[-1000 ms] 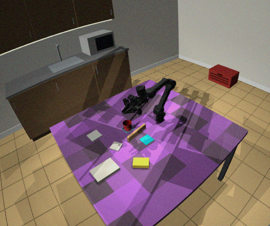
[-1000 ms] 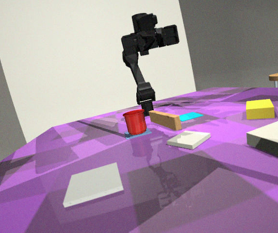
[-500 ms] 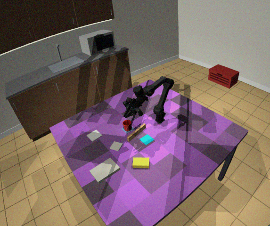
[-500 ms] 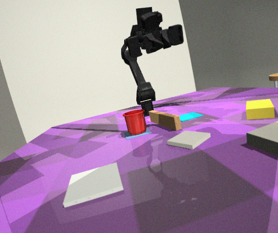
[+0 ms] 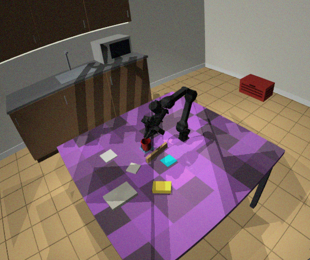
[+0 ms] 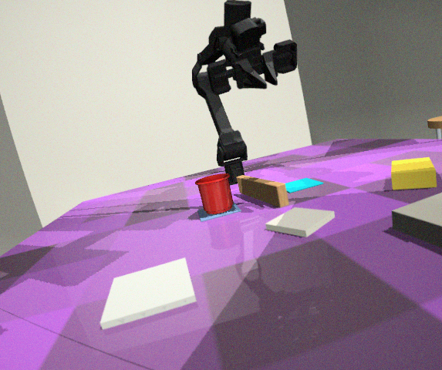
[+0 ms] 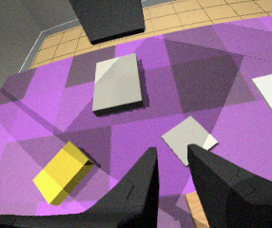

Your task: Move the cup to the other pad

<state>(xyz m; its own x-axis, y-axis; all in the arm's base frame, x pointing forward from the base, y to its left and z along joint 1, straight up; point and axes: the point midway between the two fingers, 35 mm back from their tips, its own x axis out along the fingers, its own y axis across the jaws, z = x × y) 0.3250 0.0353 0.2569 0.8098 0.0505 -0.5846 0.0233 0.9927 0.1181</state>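
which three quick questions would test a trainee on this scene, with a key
1. True or false: the red cup is held in the gripper.
2. Fill in: the cup rests on a ____ pad.
3. Which stands between the cup and the cyan pad?
A) yellow block
B) wooden bar
C) large grey slab

Key: 1 false; 2 blue; 3 B

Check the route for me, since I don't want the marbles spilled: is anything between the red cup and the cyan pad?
Yes: a wooden block stands between the red cup and the cyan pad.
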